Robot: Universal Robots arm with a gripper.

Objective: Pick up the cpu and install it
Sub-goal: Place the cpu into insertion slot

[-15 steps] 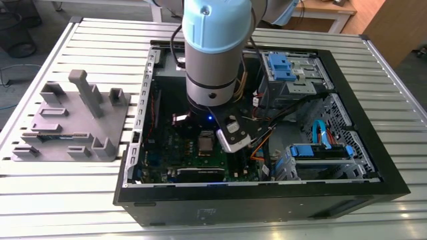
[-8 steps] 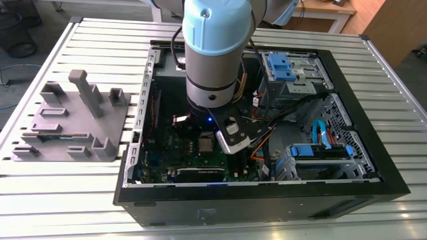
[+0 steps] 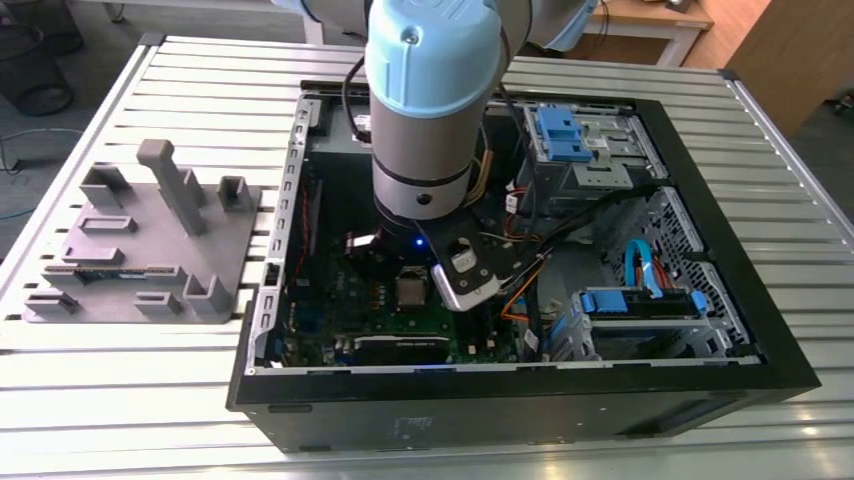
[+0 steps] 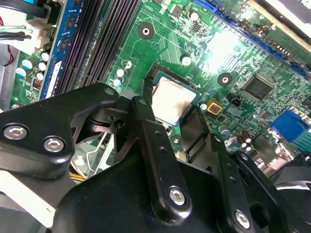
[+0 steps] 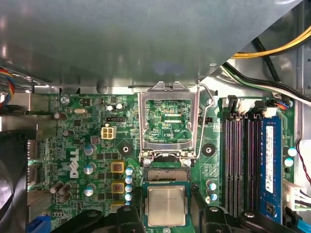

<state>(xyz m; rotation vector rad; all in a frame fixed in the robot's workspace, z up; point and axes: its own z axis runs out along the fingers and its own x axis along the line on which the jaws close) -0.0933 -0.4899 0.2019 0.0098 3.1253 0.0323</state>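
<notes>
Your pincer (image 5: pixel 170 213) hung low over the green motherboard (image 5: pixel 87 145), its jaws closed to the cpu's width and gripping it by its edges. The cpu was held just above the dark socket (image 5: pixel 144 199), directly between the two black fingers (image 5: pixel 130 219). One finger stood on either side of it, and each touched the chip's edge. The chip was not yet pressed home on its contacts.

Just beyond the cpu, on the side away from the pincer, the silver retention frame (image 5: pixel 168 124) stood swung up on its hinge. Green board showed through its hollow centre. Outboard of one finger ran the long dark memory slots (image 5: pixel 238 165), and past them, farther from the pincer, sat a blue memory module (image 5: pixel 270 165).

In the exterior view your arm (image 3: pixel 427 110) reached straight down into the open computer case (image 3: pixel 534 405), which lay on its side on the slatted table (image 3: pixel 774 430). The pincer sat deep inside the case, close above the board. A grey fixture block (image 3: pixel 134 240) rested on the table well apart from the pincer, outside the case on the exterior view's left. Blue drive brackets (image 3: pixel 641 302) lay inside the case, off to the exterior view's right of the pincer.
</notes>
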